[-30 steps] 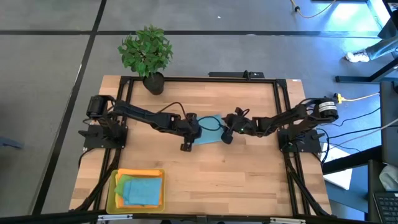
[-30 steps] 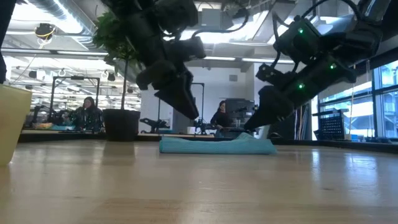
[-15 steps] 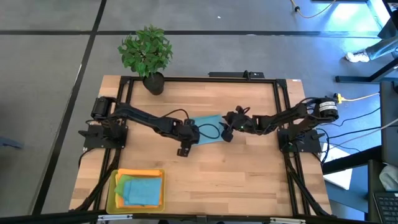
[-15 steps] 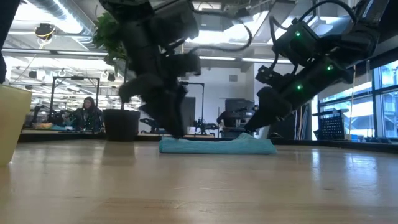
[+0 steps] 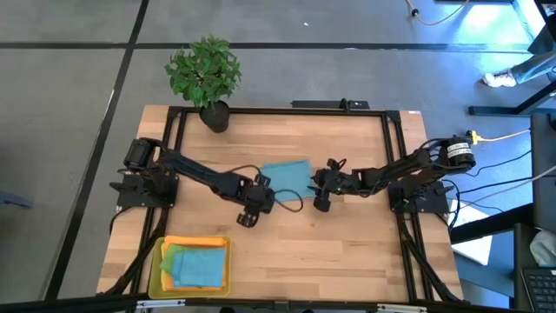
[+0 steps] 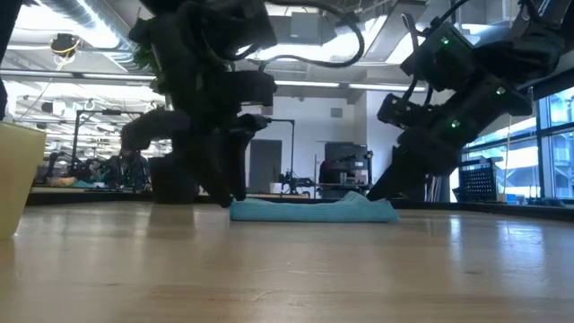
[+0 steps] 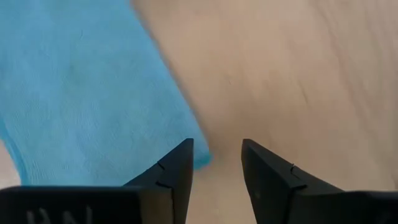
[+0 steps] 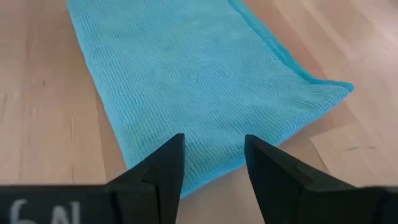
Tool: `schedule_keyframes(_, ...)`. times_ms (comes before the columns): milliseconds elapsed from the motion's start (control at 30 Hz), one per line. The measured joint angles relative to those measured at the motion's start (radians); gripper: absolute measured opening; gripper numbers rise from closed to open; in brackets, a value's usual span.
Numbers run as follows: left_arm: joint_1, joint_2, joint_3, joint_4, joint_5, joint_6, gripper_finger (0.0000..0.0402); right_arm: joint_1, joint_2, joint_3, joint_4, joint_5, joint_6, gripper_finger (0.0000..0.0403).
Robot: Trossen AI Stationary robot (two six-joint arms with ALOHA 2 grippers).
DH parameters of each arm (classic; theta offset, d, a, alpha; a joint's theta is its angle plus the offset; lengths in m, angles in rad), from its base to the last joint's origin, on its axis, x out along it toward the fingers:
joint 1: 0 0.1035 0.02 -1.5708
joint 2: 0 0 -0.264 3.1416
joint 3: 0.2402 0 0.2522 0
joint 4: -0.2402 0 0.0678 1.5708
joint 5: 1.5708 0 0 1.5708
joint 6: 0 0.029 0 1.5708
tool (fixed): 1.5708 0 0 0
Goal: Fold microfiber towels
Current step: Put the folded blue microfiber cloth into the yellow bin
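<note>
A folded teal-blue towel (image 5: 285, 176) lies flat on the middle of the table; it also shows in the low view (image 6: 314, 211). My left gripper (image 5: 246, 217) is open and empty just off the towel's near left corner (image 7: 198, 163). My right gripper (image 5: 321, 204) is open and empty just off the towel's near right corner, and its wrist view looks along the towel (image 8: 186, 81). Several more towels, a teal-blue one (image 5: 196, 265) on top, lie stacked in the yellow tray (image 5: 156, 269).
The yellow tray stands at the near left corner of the table. A potted plant (image 5: 206, 74) stands at the far left edge. Bare wood (image 5: 347, 252) lies near and right of the towel.
Both grippers have drawn back from the teal-blue towel toward the table's near edge, the left one also toward the left. The towel has stayed flat where it was.
</note>
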Motion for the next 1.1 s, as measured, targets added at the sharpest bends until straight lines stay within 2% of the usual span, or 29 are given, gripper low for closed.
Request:
schedule_keyframes(200, -0.03, 0.01, 0.0, 0.034, -0.117, 0.0, 0.0166, 0.011, 0.0, 0.0, -0.003, 0.001, 0.003, 0.0169)
schedule_keyframes(400, -0.03, 0.019, 0.001, 0.044, -0.141, -0.036, 0.0224, 0.011, 0.0, 0.0, -0.003, 0.001, 0.007, 0.0169)
schedule_keyframes(600, -0.032, 0.078, 0.004, 0.072, -0.17, -0.075, 0.0259, 0.011, 0.0, 0.0, 0.0, 0.002, 0.024, 0.0169)
schedule_keyframes(800, -0.035, 0.107, 0.006, 0.097, -0.278, -0.09, 0.0265, 0.011, 0.0, 0.0, 0.004, 0.002, 0.026, 0.0169)
schedule_keyframes(1100, -0.035, 0.142, 0.008, 0.096, -0.319, -0.101, 0.0245, 0.011, 0.0, 0.0, 0.006, 0.002, 0.025, 0.0169)
